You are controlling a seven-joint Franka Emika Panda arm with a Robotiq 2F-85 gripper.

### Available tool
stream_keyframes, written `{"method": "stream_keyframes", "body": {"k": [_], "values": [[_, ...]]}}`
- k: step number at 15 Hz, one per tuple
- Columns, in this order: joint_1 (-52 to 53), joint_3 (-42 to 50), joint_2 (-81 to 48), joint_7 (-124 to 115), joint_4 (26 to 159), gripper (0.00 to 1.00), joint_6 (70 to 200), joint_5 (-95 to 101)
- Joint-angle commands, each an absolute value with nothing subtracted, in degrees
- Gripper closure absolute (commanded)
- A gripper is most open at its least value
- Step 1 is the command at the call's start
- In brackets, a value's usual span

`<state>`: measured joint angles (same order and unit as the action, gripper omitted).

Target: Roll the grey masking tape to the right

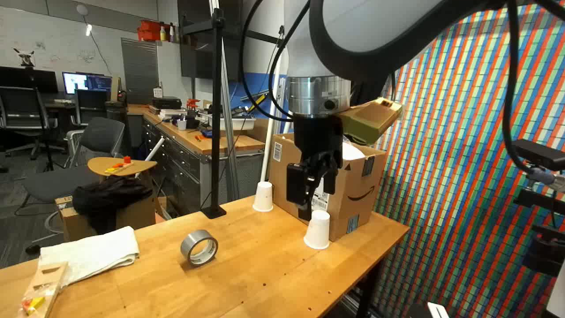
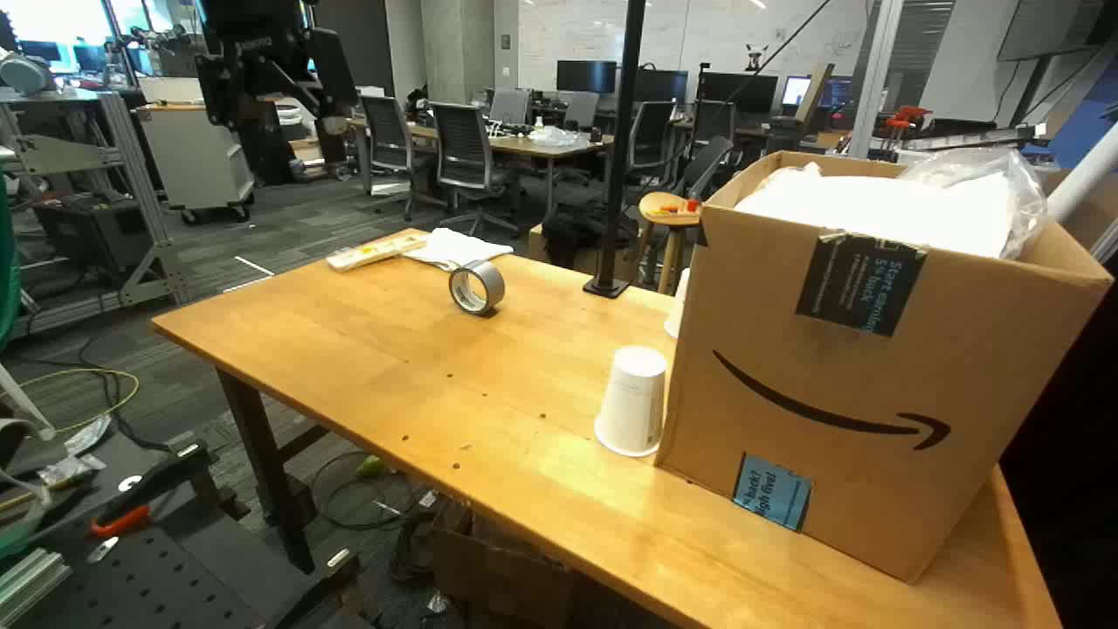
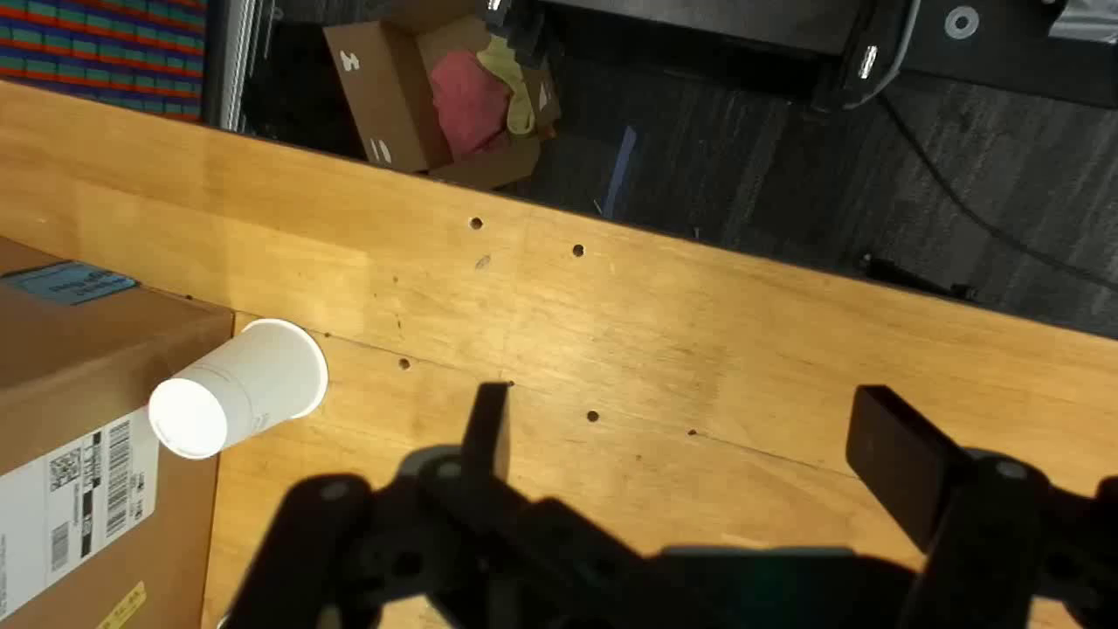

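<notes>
The grey tape [image 1: 190, 240] stands at 8 o'clock from our tool [image 3: 686, 428], in an exterior view.
It sits up on its rim on the counter [image 1: 256, 260], hole facing about 4 o'clock, so its middle line runs 10 to 4; we think the push goes across that. Our tool hangs well away, spread wide, with nothing in it.

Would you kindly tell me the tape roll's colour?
The tape roll is silvery-grey, clearest in an exterior view.

The wrist view's edges cut off the blurred black two-fingered pincer [image 3: 683, 428] at six o'clock and the brown cardboard box [image 3: 96, 384] at eight o'clock.
</notes>
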<state>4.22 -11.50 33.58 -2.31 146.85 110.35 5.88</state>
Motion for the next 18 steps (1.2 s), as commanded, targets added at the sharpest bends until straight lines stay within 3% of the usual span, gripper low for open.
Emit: {"method": "stream_keyframes", "body": {"k": [1,9,18], "values": [[5.4,-10.4,33.4,-2.9,146.6,0.0,110.2,6.5],[5.4,-10.4,33.6,-2.9,146.5,0.0,110.2,6.5],[6.5,-13.4,24.2,-10.2,140.4,0.0,111.6,6.0]]}}
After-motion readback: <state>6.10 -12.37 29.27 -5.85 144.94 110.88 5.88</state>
